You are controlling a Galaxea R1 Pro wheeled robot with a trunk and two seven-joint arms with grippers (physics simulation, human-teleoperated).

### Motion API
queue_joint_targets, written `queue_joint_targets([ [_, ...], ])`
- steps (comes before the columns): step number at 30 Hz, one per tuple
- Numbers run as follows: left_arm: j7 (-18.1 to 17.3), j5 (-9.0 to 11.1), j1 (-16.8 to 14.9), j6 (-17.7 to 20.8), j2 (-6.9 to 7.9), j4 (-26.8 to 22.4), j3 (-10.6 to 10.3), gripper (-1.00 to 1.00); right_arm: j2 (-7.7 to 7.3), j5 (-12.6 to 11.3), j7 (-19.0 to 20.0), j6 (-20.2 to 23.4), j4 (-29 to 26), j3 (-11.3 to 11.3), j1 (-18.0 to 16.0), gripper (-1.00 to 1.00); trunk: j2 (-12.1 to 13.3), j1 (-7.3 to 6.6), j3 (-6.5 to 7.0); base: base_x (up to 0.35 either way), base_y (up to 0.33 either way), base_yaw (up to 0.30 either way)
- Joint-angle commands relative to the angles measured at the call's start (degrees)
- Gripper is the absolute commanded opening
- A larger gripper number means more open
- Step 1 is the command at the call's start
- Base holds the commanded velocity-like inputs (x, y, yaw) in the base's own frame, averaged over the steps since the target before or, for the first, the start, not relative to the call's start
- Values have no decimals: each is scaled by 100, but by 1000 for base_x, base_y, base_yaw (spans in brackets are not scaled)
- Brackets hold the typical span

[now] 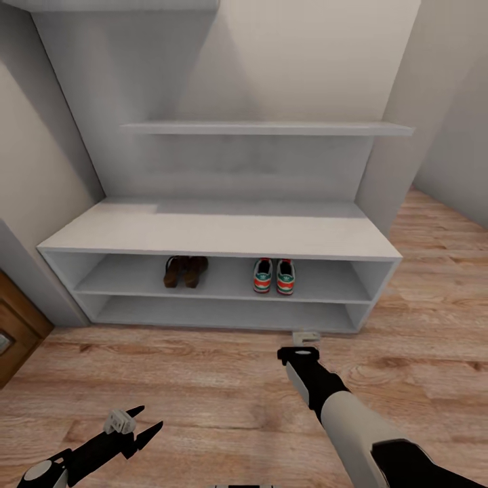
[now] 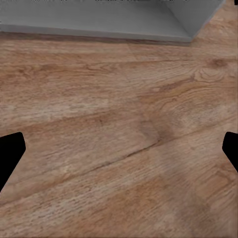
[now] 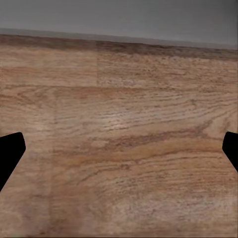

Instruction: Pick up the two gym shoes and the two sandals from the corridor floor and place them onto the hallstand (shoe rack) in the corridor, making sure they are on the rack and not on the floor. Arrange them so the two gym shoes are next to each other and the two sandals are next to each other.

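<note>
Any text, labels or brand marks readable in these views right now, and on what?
None readable.
Gym shoes: green stripes and red patches show, but any logo is too small to read.
Sandals: no marking visible.
Hallstand, its wall shelf and the floor: plain, no lettering in view.

Corridor floor [image 2: 119,144]: light brown wood-grain planking, with a dark seam running slantwise across the boards and a knot seen close to the hallstand's corner. Hallstand [image 2: 124,22]: pale grey base panel, met by the floor along a shadowed line; one corner is seen, with floor continuing past it. Left gripper [image 2: 119,148]: two black fingers [image 2: 10,151] are held wide apart above bare floor, well short of the hallstand; nothing is held between them.
</note>
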Motion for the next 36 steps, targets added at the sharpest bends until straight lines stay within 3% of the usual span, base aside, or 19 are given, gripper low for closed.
queue_joint_targets([
  [1, -21, 9, -3, -24, 1, 7, 5, 100, 0, 6, -31, -45, 61, 26, -1, 100, 40, -24, 14, 0, 0, 0],
  [9, 14, 9, 5, -18, 4, 13, 6, 100, 0, 33, -14, -1671, 1186, 26, 85, 100, 361, -199, 157, 0, 0, 0],
  [13, 160, 9, 44, -26, 4, 16, 7, 100, -110, 49, -12, -2569, 1686, 33, 212, 100, 521, -287, 229, 0, 0, 0],
  [21, 512, 21, 170, -45, -1, 81, 9, 100, -399, 55, 30, -3194, 1907, 50, 699, 100, 842, -463, 373, 0, 0, 0],
  [25, 706, 38, 211, -56, 1, 181, 9, 100, -603, 85, 363, -3331, 1925, 71, 987, 100, 1002, -551, 445, 0, 0, 0],
  [32, 1083, 56, 234, -69, -3, 470, 39, 100, -1242, 199, 1811, -3678, 1933, 79, 1471, 100, 1283, -704, 570, 0, 0, 0],
  [33, 1260, 59, 236, -74, -11, 579, 124, 100, -1410, 205, 2195, -3730, 1933, 79, 1542, 100, 1323, -726, 588, 0, 0, 0],
  [36, 1453, 57, 236, -115, -22, 675, 293, 100, -1554, 213, 2539, -3761, 1939, 79, 1631, 100, 1444, -792, 642, 0, 0, 0],
])
